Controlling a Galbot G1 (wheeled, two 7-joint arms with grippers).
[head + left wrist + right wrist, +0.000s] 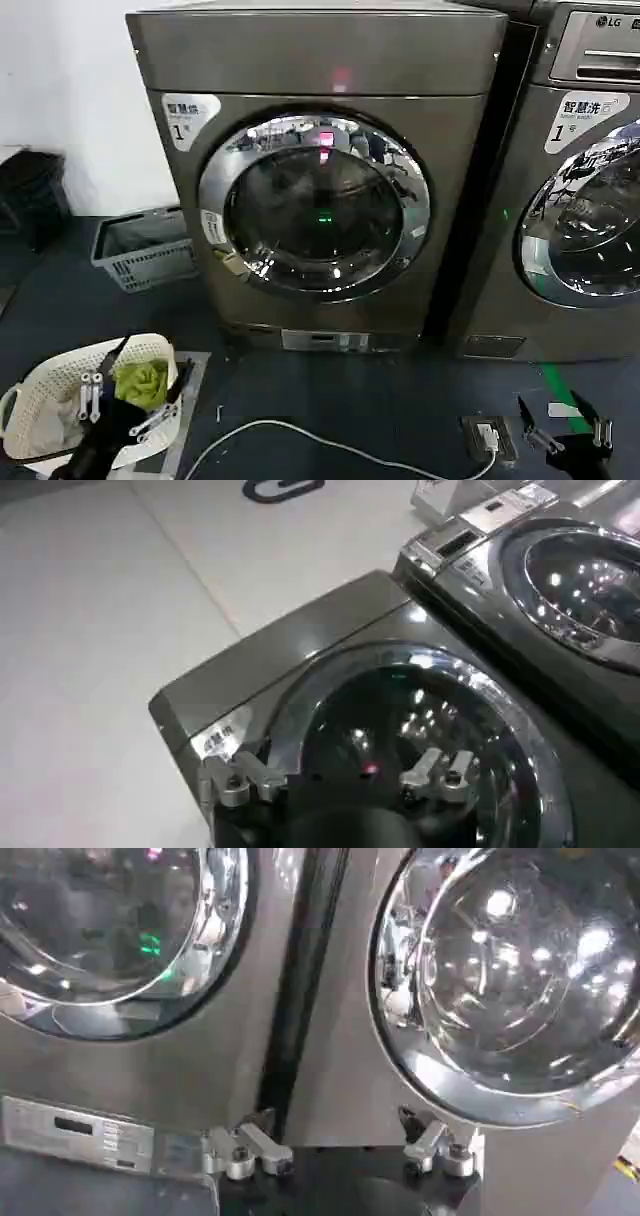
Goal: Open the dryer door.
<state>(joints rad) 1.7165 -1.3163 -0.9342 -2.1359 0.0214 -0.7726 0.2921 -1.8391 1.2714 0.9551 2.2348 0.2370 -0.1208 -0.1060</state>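
The dryer door is seen shut, set flat in the front panel of the bronze-grey machine at the middle of the head view. Being round, it has no long axis; its domed dark glass is turned straight out from the machine's front, toward the robot, and its wide chrome rim is seated flush all around. A small label is fixed on the rim's left side.

The left gripper is held low at the robot's left, well apart from the door, above a white perforated basket in which a green cloth lies. Its fingers are spread, with nothing between them. In the left wrist view the same gripper is shown with the door beyond it.

The right gripper is held low at the robot's right, near the floor, its fingers likewise spread and empty. In the right wrist view this gripper is pointed at the gap between the two machines.

A second machine, LG-branded, stands just beside the first on the right. A grey crate is placed on the floor to the left, and a white cable is laid across the dark floor.
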